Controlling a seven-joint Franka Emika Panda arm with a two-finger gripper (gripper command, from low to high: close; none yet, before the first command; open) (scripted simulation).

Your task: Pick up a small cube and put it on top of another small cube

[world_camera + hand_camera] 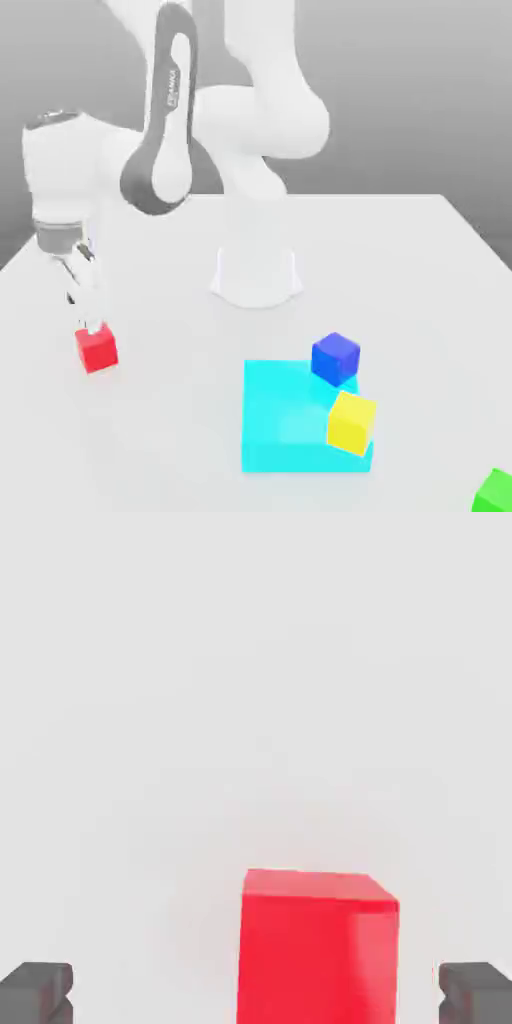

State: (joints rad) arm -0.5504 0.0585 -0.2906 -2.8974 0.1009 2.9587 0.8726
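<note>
Pale desk (180, 430); red cube (97, 348) ungrasped.
End effector (256, 997) spread wide over it; grasping, carrying and stacking on the blue cube (335, 359) remain.

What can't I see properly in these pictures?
- Green cube: the exterior view's edge cuts off part of it.
- Red cube: the hand view's edge cuts off its near part.
- Cyan block: the yellow cube and blue cube hide parts in the exterior view.
</note>
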